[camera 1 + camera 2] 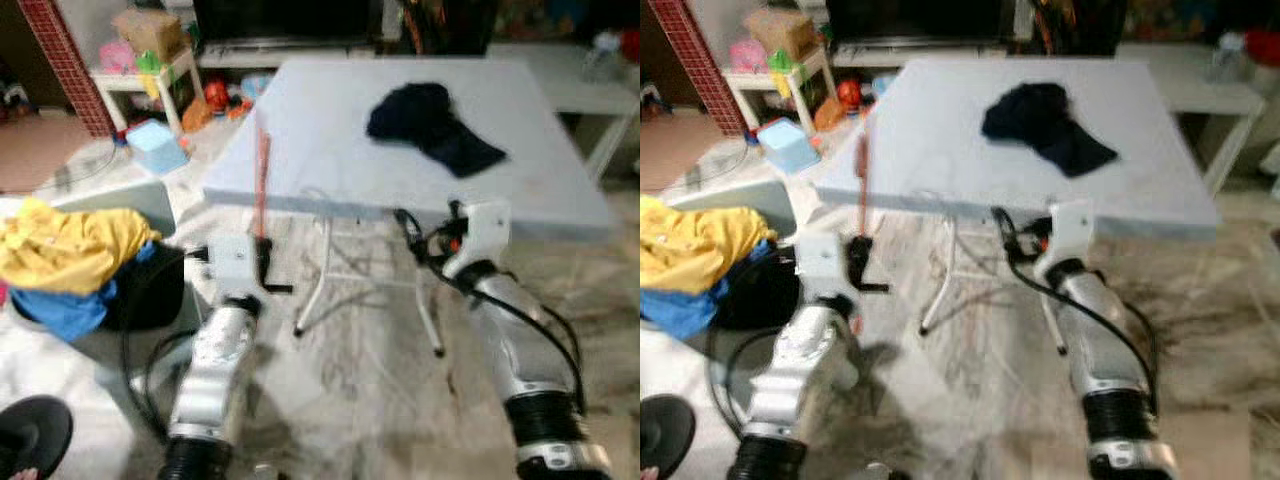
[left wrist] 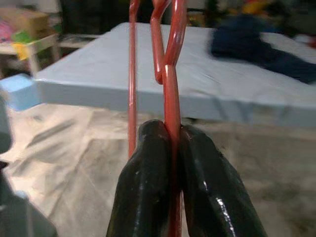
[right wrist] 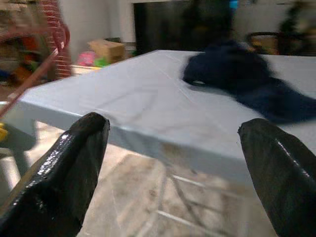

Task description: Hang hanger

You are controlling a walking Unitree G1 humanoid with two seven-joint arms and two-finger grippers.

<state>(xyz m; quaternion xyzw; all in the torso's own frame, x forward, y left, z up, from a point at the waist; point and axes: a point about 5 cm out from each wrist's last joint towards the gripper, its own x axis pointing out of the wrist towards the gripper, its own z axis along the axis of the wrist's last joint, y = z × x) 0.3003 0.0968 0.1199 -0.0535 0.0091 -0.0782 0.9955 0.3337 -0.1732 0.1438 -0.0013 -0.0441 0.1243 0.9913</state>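
Left gripper (image 2: 173,163), lower centre of its wrist view, pinches a thin red wire hanger (image 2: 168,74); that narrow hold could let it swivel or slip. Right gripper (image 3: 173,148) gapes empty.

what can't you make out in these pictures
- Red hanger in the left gripper: its hook is cut off by the left wrist view's top edge.
- Dark garment on the table: too crumpled to identify.
- Right gripper: open, holding nothing.
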